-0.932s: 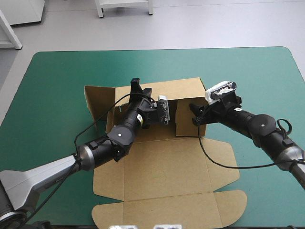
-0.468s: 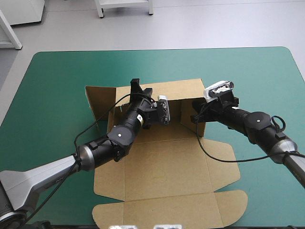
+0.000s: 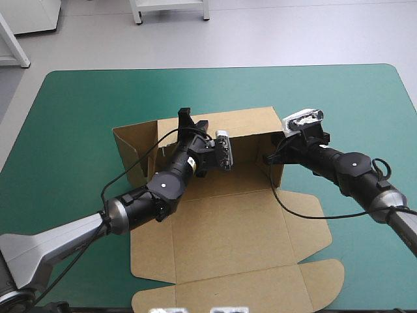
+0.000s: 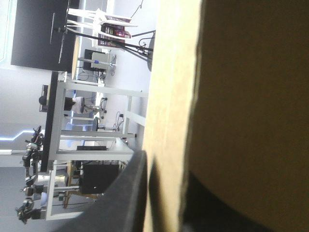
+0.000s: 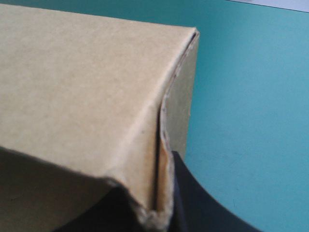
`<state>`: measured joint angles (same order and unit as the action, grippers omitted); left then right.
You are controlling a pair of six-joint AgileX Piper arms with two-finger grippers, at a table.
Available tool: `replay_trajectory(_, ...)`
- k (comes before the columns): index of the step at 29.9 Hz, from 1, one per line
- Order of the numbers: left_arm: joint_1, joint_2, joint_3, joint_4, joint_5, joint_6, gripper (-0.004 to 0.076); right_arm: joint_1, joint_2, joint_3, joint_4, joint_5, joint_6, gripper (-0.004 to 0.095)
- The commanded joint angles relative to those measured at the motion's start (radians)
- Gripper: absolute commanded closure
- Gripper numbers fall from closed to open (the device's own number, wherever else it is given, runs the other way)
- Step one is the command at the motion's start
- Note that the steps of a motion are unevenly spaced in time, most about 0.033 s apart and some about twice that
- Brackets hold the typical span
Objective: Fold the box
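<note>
Grips box (image 3: 221, 228) mid-tabletop (image 3: 78, 117), both jaws clenched on raised far wall (image 3: 251, 124): left jaws on its top edge, right jaws at its right corner. Runs left-right between them.

Black, round-jointed casings clad the left arm (image 3: 163, 186) and right arm (image 3: 355, 166), turning silver-grey well behind the left gripper (image 3: 193, 121) and right gripper (image 3: 268, 158).

Ahead of the left gripper (image 3: 193, 120), past the teal-green table (image 3: 78, 111), pale grey floor (image 3: 293, 32) carries white furniture legs (image 3: 138, 13).
</note>
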<state>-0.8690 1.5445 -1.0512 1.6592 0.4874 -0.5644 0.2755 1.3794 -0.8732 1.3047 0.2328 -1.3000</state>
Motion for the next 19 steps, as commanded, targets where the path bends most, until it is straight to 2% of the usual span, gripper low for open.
replay_trajectory(1, -0.029, -0.066, -0.034, -0.025, -0.010, -0.024, 0.0461, 0.007, -0.033, -0.036, 0.043, 0.091, -0.004, 0.0925)
replay_trajectory(3, -0.054, -0.083, -0.034, -0.047, -0.007, -0.024, 0.0342, 0.007, -0.033, -0.036, 0.043, 0.076, 0.018, 0.0925)
replay_trajectory(5, -0.085, -0.102, -0.034, -0.079, 0.008, -0.021, 0.0287, 0.005, -0.033, -0.036, 0.043, 0.069, 0.027, 0.0925)
replay_trajectory(8, -0.125, -0.137, -0.048, -0.186, 0.019, -0.021, 0.0282, 0.005, -0.033, -0.036, 0.043, 0.056, 0.032, 0.0925)
replay_trajectory(13, -0.180, -0.199, -0.114, -0.442, -0.033, -0.017, 0.0282, 0.005, -0.033, -0.036, 0.043, 0.049, 0.046, 0.0925)
replay_trajectory(19, -0.161, -0.242, -0.229, -0.753, -0.027, 0.025, 0.0282, 0.005, -0.033, -0.036, 0.043, 0.008, 0.064, 0.0925)
